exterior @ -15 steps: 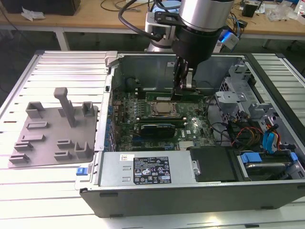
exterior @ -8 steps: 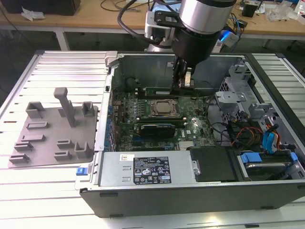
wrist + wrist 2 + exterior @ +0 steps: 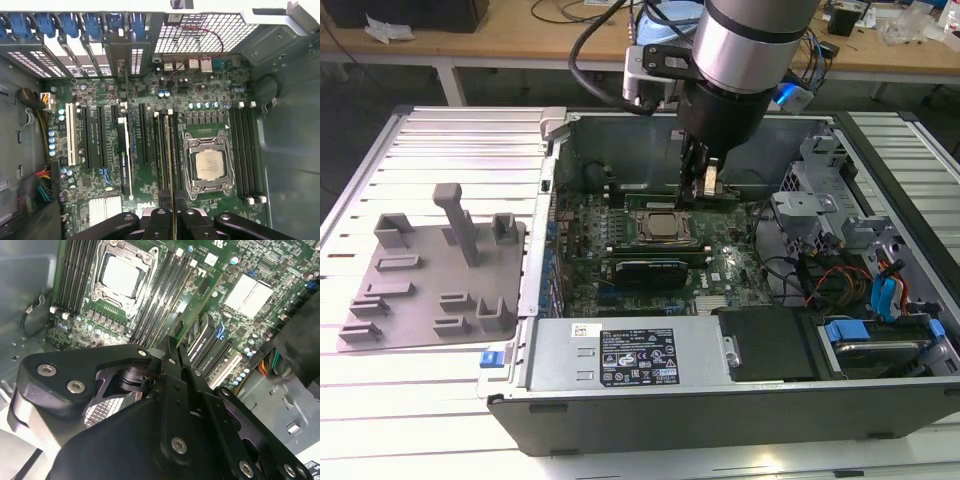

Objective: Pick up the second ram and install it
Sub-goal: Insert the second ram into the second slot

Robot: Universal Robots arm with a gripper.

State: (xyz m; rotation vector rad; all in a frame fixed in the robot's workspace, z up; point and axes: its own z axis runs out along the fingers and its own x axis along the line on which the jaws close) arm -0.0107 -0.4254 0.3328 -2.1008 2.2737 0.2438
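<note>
Checking the exterior view first: end effector (image 3: 705,185) hangs inside the open PC case (image 3: 720,425), over the motherboard close to the CPU socket (image 3: 663,228). Grey holder tray (image 3: 430,270) sits on the counter (image 3: 440,140), well apart, toward the exterior view's left. Something pale shows at the tips, can't tell from here what it is. Second wrist view: end effector (image 3: 171,342) is pinched narrow, almost no gap, tips over the memory slots (image 3: 165,295) beside the CPU socket (image 3: 120,277); whatever is held is mostly hidden by the black linkage. First wrist view: second ram (image 3: 172,170) shows edge-on as a thin yellow-green line running out from between the jaws of the end effector (image 3: 173,215). It lines up lengthwise with the memory slots (image 3: 162,150) between the CPU socket (image 3: 209,165) and the expansion card (image 3: 122,150). So I read it as clamped narrow on the stick, flat faces against the pads. Can't tell if it is seated or above the slot. Handling judgement: light, stiff, thin board, brittle if bent or twisted; chips and contact edge are the fragile bits. Best hold is mid-length across the faces near the top edge, contact edge left free, so any push runs straight along the board without racking.
</note>
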